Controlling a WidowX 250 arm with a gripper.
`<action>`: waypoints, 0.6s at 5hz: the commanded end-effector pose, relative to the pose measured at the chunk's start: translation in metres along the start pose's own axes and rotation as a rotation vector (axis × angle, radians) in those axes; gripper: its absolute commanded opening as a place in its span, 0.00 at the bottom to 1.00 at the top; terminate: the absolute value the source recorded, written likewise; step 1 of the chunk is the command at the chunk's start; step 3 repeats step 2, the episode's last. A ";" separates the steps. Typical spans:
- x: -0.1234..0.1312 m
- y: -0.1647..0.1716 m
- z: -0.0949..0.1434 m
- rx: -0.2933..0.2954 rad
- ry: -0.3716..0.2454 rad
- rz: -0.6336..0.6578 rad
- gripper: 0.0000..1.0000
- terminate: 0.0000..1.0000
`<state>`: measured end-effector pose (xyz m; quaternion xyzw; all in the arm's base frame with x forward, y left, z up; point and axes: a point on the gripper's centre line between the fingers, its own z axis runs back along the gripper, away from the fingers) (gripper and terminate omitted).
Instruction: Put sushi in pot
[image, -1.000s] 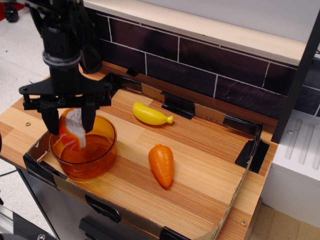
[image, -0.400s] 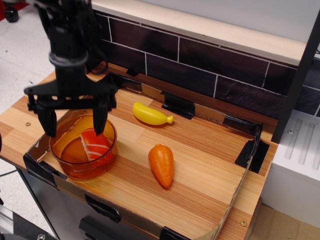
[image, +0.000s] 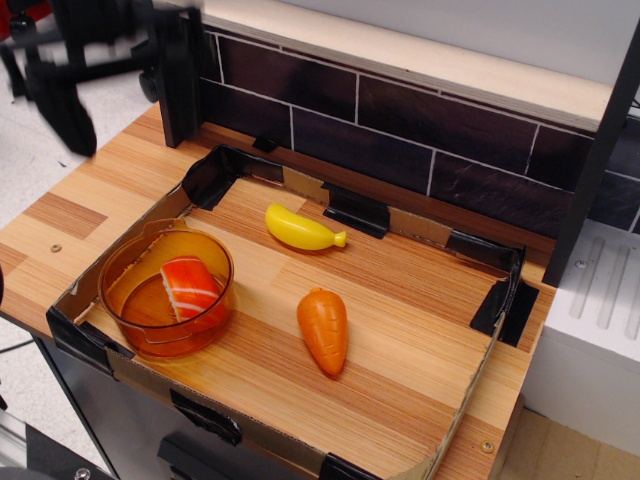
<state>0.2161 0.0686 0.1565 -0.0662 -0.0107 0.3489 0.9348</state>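
The sushi (image: 189, 287), orange with white stripes on a white rice base, lies inside the round translucent orange pot (image: 166, 291) at the front left of the wooden board. My gripper (image: 120, 95) is open and empty, raised above the pot, well clear of it. One finger (image: 66, 112) is blurred at the left and the other (image: 178, 85) hangs to its right.
A yellow banana (image: 302, 229) lies at the board's middle back. An orange carrot (image: 324, 329) lies right of the pot. A low cardboard rim with black tape (image: 500, 300) borders the board. A dark tiled wall (image: 400, 130) stands behind.
The gripper let go of the sushi, which dropped into the pot. It then opened wide and rose almost straight up.
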 end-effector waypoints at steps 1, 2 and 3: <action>0.015 -0.009 0.041 -0.037 -0.031 0.027 1.00 0.00; 0.015 -0.009 0.041 -0.037 -0.031 0.027 1.00 1.00; 0.015 -0.009 0.041 -0.037 -0.031 0.027 1.00 1.00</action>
